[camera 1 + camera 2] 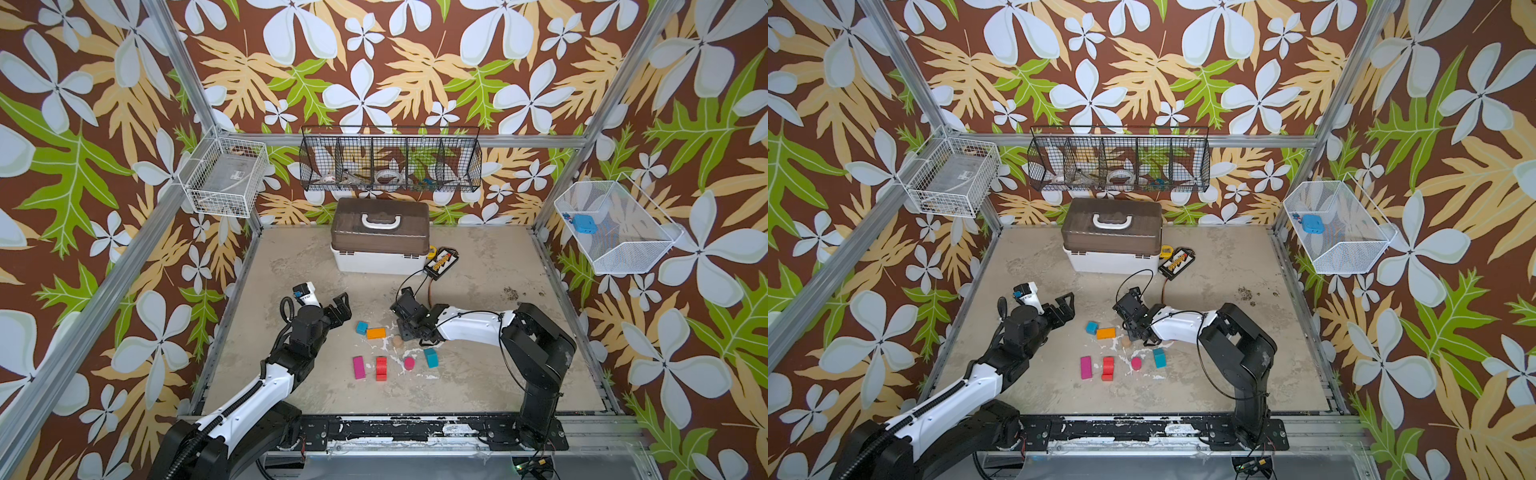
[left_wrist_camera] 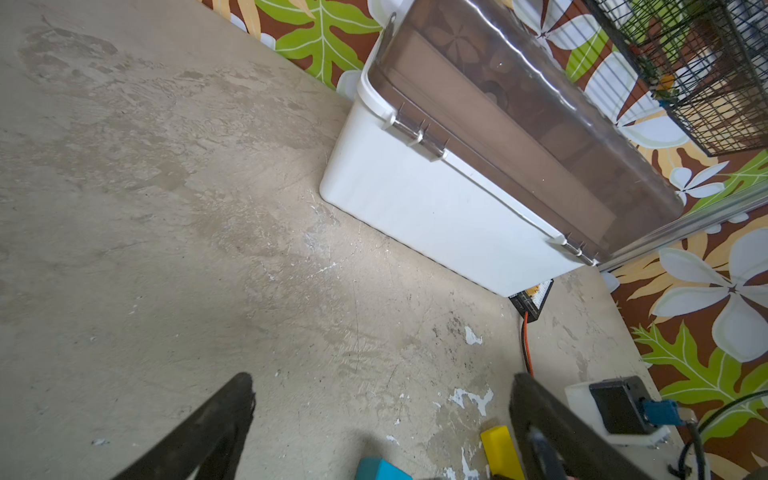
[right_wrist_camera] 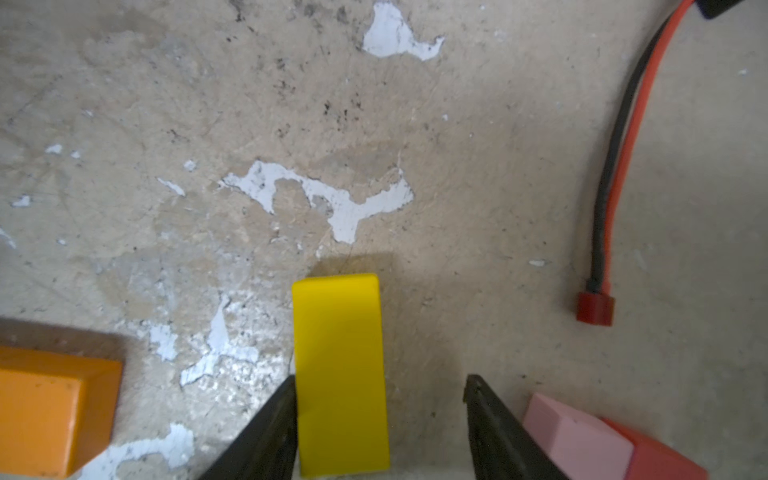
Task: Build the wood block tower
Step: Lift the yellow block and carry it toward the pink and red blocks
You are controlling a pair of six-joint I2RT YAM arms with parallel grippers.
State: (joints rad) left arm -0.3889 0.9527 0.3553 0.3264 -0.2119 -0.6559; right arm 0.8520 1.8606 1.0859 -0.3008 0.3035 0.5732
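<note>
Top view, wood blocks, pack print illegible

A yellow block sits on the paint-chipped counter between two black fingers, one touching its long side, the other standing clear with bare counter between. An orange block sits apart beyond the touching finger, and just beside the free finger a pink block seems to rest against a red block, though the edge of view cuts both off. Farther out, a red-and-black cable ends in a red connector on the counter.
</note>
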